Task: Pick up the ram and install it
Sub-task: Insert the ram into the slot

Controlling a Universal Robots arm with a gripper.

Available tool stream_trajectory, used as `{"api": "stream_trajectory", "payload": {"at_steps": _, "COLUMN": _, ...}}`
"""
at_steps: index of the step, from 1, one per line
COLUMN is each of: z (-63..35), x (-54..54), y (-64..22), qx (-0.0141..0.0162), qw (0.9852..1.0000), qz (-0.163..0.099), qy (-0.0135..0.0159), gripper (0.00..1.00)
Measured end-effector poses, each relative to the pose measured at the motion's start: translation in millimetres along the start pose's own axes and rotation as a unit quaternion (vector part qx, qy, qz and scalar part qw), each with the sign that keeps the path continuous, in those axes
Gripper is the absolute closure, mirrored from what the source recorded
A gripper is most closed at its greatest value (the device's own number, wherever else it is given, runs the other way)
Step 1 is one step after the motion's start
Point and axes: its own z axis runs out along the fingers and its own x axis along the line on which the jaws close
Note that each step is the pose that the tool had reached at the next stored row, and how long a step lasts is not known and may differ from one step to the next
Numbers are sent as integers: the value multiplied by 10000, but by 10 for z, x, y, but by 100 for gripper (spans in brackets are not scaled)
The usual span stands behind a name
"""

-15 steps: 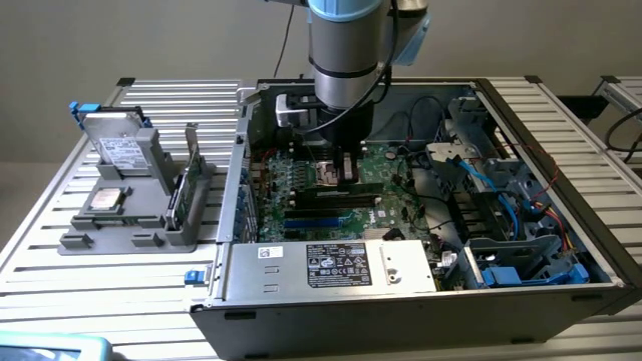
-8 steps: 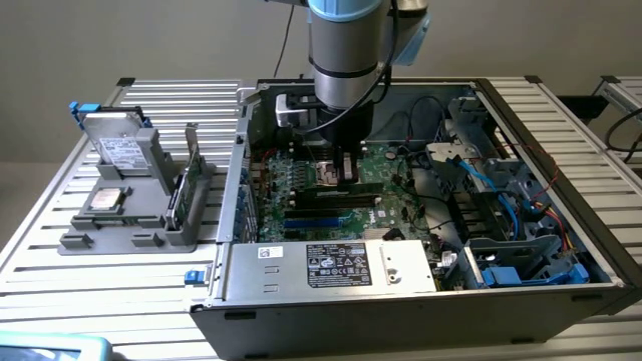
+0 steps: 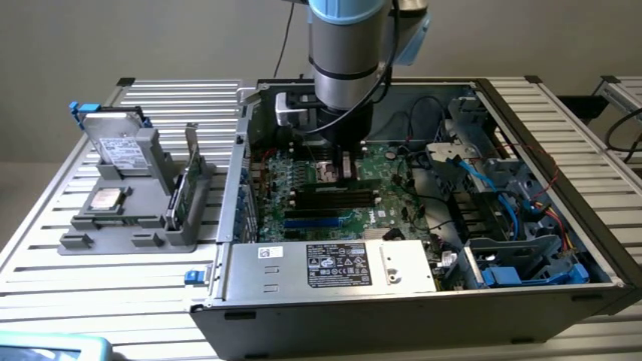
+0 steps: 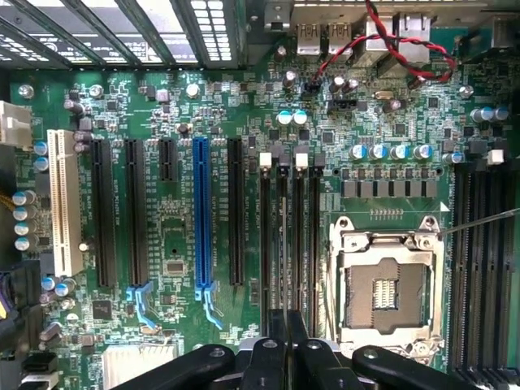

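The ram is inside the case (image 3: pixel 401 320), a green stick at the gripper's fingertips; the gripper (image 4: pixel 285 329) hangs over the memory slots (image 4: pixel 289 244), fingers closed on the ram.

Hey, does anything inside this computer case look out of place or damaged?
Nothing looks damaged or spilled. The CPU socket stands empty, and a thin pale strand slants across the memory slots beside it; what it is I cannot tell.
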Motion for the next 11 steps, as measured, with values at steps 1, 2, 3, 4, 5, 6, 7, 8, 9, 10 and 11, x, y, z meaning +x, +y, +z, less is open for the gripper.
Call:
{"api": "stream_trajectory", "payload": {"at_steps": 1, "z": -2, "x": 5, "y": 0, "qx": -25, "qw": 10000, "qz": 3, "qy": -34, "gripper": 88}}
{"api": "stream_trajectory", "payload": {"at_steps": 2, "z": -5, "x": 10, "y": 0, "qx": -58, "qw": 10000, "qz": 7, "qy": -59, "gripper": 88}}
{"api": "stream_trajectory", "payload": {"at_steps": 3, "z": -6, "x": 13, "y": 0, "qx": -100, "qw": 9999, "qz": 13, "qy": -69, "gripper": 88}}
{"api": "stream_trajectory", "payload": {"at_steps": 4, "z": -6, "x": 14, "y": 0, "qx": -145, "qw": 9999, "qz": 21, "qy": -74, "gripper": 88}}
{"api": "stream_trajectory", "payload": {"at_steps": 5, "z": -6, "x": 16, "y": 0, "qx": -183, "qw": 9998, "qz": 30, "qy": -75, "gripper": 88}}
{"api": "stream_trajectory", "payload": {"at_steps": 6, "z": -7, "x": 18, "y": 0, "qx": -218, "qw": 9997, "qz": 39, "qy": -73, "gripper": 88}}
{"api": "stream_trajectory", "payload": {"at_steps": 7, "z": -7, "x": 19, "y": 0, "qx": -255, "qw": 9996, "qz": 48, "qy": -71, "gripper": 88}}
{"api": "stream_trajectory", "payload": {"at_steps": 8, "z": -7, "x": 22, "y": 0, "qx": -290, "qw": 9995, "qz": 55, "qy": -71, "gripper": 88}}
{"api": "stream_trajectory", "payload": {"at_steps": 9, "z": -8, "x": 23, "y": 0, "qx": -317, "qw": 9995, "qz": 61, "qy": -68, "gripper": 88}}
{"api": "stream_trajectory", "payload": {"at_steps": 10, "z": -8, "x": 24, "y": 0, "qx": -338, "qw": 9994, "qz": 66, "qy": -67, "gripper": 88}}
{"api": "stream_trajectory", "payload": {"at_steps": 11, "z": -8, "x": 24, "y": 0, "qx": -355, "qw": 9993, "qz": 69, "qy": -66, "gripper": 88}}
